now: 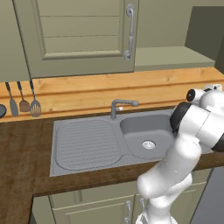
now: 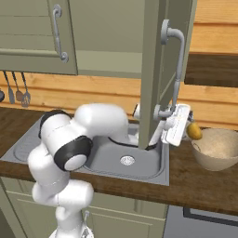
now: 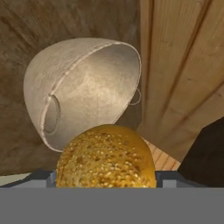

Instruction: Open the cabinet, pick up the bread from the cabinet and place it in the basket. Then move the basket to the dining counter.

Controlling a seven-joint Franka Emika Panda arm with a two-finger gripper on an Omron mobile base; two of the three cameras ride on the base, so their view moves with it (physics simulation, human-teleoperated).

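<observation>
I've got the bread (image 3: 106, 157) clamped between the jaws of the gripper (image 2: 189, 131), filling the bottom of my hand view. From the right base view the bun sits just left of the basket (image 2: 217, 149), close to its rim and not yet over the bowl. The basket rests on the dark worktop (image 2: 200, 186) beside the grey sink (image 2: 125, 160). The cabinet (image 2: 155, 65) door stands open, edge-on, above the sink.

Flat, even rendered light throughout, soft shadows, no glare, slightly coarse and blurry at close range
</observation>
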